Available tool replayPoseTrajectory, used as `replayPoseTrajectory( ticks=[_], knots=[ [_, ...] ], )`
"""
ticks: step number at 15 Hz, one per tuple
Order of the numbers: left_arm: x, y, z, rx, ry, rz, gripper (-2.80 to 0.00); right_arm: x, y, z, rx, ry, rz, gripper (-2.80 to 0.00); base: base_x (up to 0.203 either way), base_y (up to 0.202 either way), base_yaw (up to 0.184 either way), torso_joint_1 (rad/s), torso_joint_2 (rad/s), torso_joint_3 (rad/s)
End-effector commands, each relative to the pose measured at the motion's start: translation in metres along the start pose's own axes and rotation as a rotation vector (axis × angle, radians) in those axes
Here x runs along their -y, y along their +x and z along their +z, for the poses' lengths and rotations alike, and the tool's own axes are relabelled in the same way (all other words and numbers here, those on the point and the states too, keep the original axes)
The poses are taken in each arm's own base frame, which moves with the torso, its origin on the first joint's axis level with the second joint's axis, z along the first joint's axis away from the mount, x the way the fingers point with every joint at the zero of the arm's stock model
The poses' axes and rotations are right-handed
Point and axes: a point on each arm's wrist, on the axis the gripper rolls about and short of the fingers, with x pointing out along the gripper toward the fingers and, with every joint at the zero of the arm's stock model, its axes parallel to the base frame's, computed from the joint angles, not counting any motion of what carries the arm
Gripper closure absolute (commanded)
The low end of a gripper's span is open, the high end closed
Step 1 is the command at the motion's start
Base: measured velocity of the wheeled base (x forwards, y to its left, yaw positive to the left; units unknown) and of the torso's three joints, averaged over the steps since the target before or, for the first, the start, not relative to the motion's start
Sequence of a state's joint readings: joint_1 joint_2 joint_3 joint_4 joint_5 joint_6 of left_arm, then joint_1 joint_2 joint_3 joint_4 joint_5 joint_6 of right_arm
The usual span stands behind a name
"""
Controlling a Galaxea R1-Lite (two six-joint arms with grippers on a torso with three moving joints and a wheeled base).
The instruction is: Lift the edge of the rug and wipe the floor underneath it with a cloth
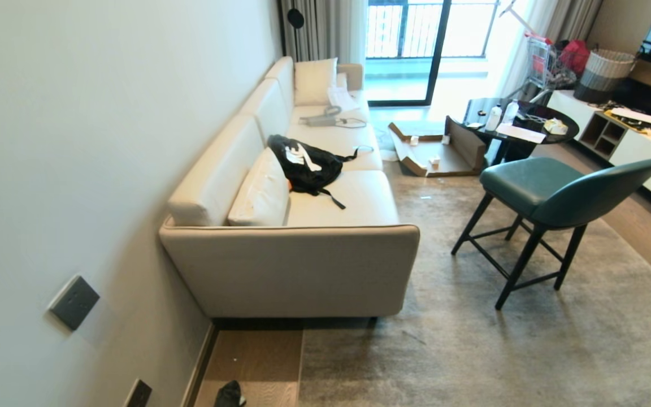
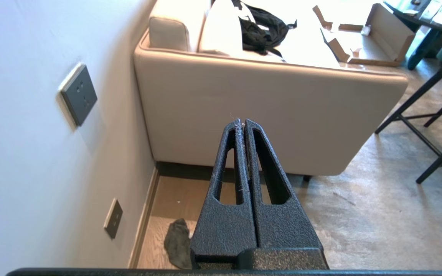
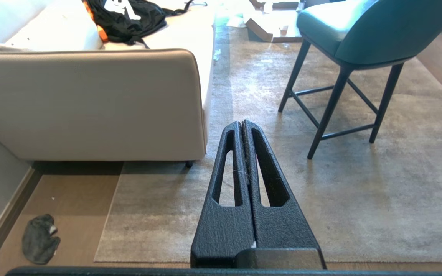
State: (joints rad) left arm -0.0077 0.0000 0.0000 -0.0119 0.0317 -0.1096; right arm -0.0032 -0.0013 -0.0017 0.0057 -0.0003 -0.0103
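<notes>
The grey-beige rug [image 1: 500,350] lies flat in front of the sofa. Its rug edge [image 3: 108,218] and square corner [image 3: 97,258] rest on the wood floor [image 3: 75,199] beside the wall. A small dark grey cloth [image 3: 40,239] lies crumpled on the floor by the skirting, also seen as the cloth [image 2: 177,243] and the cloth [image 1: 229,394]. My left gripper [image 2: 243,122] is shut and empty, held high above the floor near the sofa's end. My right gripper [image 3: 242,123] is shut and empty above the rug. Neither arm shows in the head view.
A beige sofa [image 1: 303,265] stands against the wall, a black backpack [image 1: 306,164] on its seat. A teal chair [image 1: 551,198] on dark legs stands on the rug. Behind it are a round black table [image 1: 529,127] and an opened cardboard box [image 1: 433,150]. Wall sockets [image 1: 74,302] sit low on the left.
</notes>
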Motion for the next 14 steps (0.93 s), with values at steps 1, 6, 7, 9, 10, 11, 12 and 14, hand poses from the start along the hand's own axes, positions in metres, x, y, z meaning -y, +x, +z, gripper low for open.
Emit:
replayPoseTrajectory(
  ticks=[1, 6, 7, 9, 10, 11, 12, 14],
  knots=[
    [0.0, 0.0, 0.0, 0.0, -0.001, 0.0, 0.0, 0.0, 0.0001, -0.0001, -0.002, 0.0, 0.0, 0.0, 0.0, 0.0, 0.0, 0.226, -0.52, -0.315],
    [0.0, 0.0, 0.0, 0.0, -0.001, 0.0, 0.0, 0.0, 0.0001, -0.0001, -0.002, 0.0, 0.0, 0.0, 0.0, 0.0, 0.0, 0.16, -0.38, -0.227],
    [0.0, 0.0, 0.0, 0.0, -0.001, 0.0, 0.0, 0.0, 0.0001, -0.0001, -0.002, 0.0, 0.0, 0.0, 0.0, 0.0, 0.0, 0.15, -0.34, -0.204],
    [0.0, 0.0, 0.0, 0.0, -0.001, 0.0, 0.0, 0.0, 0.0001, -0.0001, -0.002, 0.0, 0.0, 0.0, 0.0, 0.0, 0.0, 0.152, -0.34, -0.195],
    [0.0, 0.0, 0.0, 0.0, -0.001, 0.0, 0.0, 0.0, 0.0001, -0.0001, -0.002, 0.001, 0.0, 0.0, 0.0, 0.0, 0.0, 0.046, -0.12, -0.069],
    [0.0, 0.0, 0.0, 0.0, -0.001, 0.0, 0.0, 0.0, 0.0001, -0.0001, -0.002, 0.001, 0.0, 0.0, 0.0, 0.0, 0.0, 0.0, 0.0, 0.0],
    [0.0, 0.0, 0.0, 0.0, -0.001, 0.0, 0.0, 0.0, 0.0001, -0.0001, -0.002, 0.001, 0.0, 0.0, 0.0, 0.0, 0.0, 0.0, 0.0, 0.0],
    [0.0, 0.0, 0.0, 0.0, -0.001, 0.0, 0.0, 0.0, 0.0001, -0.0001, -0.002, 0.001, 0.001, 0.0, 0.0, 0.0, 0.0, 0.0, 0.0, 0.0]
  ],
)
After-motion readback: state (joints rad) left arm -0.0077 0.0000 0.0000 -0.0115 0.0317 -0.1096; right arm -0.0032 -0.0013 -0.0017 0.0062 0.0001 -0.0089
